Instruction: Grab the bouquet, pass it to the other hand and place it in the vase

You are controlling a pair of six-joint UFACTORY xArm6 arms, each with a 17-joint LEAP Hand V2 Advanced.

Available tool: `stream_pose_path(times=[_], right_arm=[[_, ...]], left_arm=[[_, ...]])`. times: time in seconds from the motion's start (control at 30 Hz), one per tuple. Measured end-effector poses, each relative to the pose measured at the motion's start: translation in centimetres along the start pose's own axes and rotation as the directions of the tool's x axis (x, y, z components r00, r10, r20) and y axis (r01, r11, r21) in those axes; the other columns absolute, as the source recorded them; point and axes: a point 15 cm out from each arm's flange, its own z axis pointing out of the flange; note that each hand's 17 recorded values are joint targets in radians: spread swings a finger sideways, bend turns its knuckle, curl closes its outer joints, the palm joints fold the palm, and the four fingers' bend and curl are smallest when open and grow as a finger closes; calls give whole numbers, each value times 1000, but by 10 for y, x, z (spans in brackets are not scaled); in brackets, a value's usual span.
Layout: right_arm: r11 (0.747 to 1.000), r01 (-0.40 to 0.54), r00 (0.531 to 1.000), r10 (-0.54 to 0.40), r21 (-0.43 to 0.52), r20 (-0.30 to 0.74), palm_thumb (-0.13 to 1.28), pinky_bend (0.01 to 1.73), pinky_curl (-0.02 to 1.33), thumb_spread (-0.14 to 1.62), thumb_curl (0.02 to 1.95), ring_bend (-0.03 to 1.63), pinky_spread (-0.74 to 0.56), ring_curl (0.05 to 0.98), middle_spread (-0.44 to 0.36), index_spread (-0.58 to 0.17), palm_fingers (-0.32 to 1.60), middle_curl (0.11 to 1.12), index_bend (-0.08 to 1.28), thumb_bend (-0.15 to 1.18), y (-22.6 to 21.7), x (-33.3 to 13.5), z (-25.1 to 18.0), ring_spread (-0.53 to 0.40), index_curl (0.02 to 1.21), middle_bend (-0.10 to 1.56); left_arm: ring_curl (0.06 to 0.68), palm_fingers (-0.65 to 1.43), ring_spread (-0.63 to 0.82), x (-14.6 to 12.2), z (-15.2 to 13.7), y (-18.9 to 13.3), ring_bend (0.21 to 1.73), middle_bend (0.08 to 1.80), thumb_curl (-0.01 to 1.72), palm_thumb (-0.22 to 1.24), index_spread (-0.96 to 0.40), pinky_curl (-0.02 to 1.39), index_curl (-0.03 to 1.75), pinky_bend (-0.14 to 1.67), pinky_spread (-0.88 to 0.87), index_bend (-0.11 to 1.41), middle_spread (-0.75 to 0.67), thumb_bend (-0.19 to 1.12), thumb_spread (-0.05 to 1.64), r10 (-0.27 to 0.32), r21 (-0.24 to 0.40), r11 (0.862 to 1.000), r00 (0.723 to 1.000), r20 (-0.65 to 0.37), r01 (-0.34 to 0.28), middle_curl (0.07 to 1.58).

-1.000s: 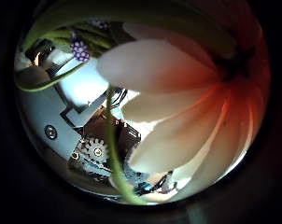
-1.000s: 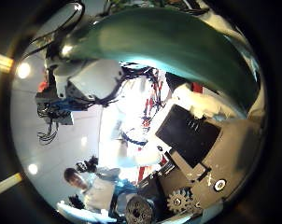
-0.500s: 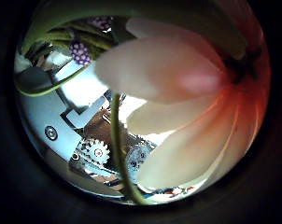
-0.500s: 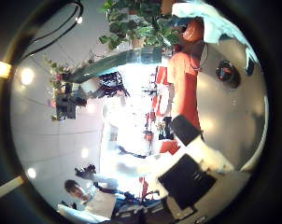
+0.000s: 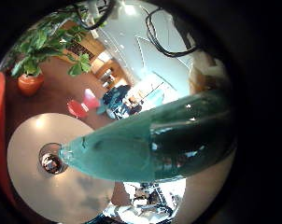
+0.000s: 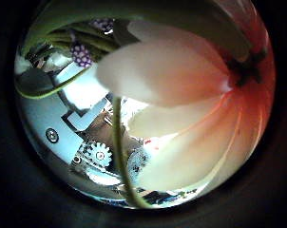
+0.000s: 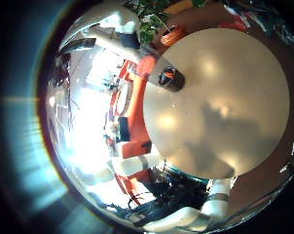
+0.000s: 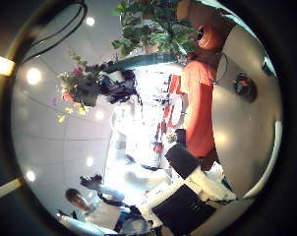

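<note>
Left hand (image 8: 117,87) fingers are seen from the right thumb-side view curled round the wrapped stem of the bouquet (image 8: 86,84), which is held up in the air, well apart from the table (image 8: 249,138). In the left little-finger view the wrap (image 5: 150,142) is stretched right across the palm and fills much of the frame, so it is held close against that hand. In the left thumb-side view one large bloom (image 6: 186,95) is pressed near the camera, a small clustered flower (image 6: 82,51) and a thin stem (image 6: 120,152) are seen beside it, and geared parts of the hand's own body show behind. Nothing is held by the right hand (image 8: 188,202); its fingers (image 7: 217,198) are seen relaxed at the frame's edge, over the round table (image 7: 225,107). The vase (image 7: 169,78) is stood upright on that table, near its rim, with its mouth open; it is also seen on the tabletop in the left little-finger view. Potted plants (image 5: 43,42) are stood beyond the table.
</note>
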Motion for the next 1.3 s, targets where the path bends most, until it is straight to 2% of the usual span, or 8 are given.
stream_pose_path(times=[0.2,0.3,0.67,0.97,1.3], right_arm=[[997,-77,995,77,-6,66,629,748,453,1025,546,558,481,258,42,-391,-20,351,141,-26,13,19,15,184,309,224],[996,-88,991,86,9,102,632,748,437,1028,533,550,488,254,45,-382,-13,348,142,-25,13,17,18,193,294,213],[993,-106,990,101,43,93,628,756,390,1035,499,547,493,251,59,-374,6,346,148,-23,6,27,10,201,264,198],[992,-111,990,106,59,88,632,757,361,1034,485,552,491,251,61,-366,22,344,153,-25,4,30,6,194,258,197],[992,-110,991,104,69,84,643,762,338,1034,477,552,494,249,62,-359,44,342,155,-23,4,30,3,193,260,196]], left_arm=[[540,1063,-395,-32,-2,-3,1535,1194,869,1035,-697,1018,1205,1156,-597,685,-489,138,1092,-49,10,999,999,4,49,943],[538,1066,-396,-47,-4,-6,1534,1190,879,1037,-704,1030,1226,1145,-604,671,-491,131,1096,-63,15,998,998,7,63,945],[536,1077,-389,-106,5,-5,1527,1176,908,1045,-723,1066,1285,1113,-629,629,-498,107,1106,-147,-2,989,989,4,147,953],[535,1083,-388,-137,6,2,1523,1167,925,1052,-732,1089,1316,1093,-647,606,-503,89,1112,-190,-9,982,982,-7,190,959],[535,1085,-389,-158,11,16,1521,1161,939,1060,-744,1108,1345,1078,-664,575,-506,72,1118,-237,-17,971,971,-20,236,965]])
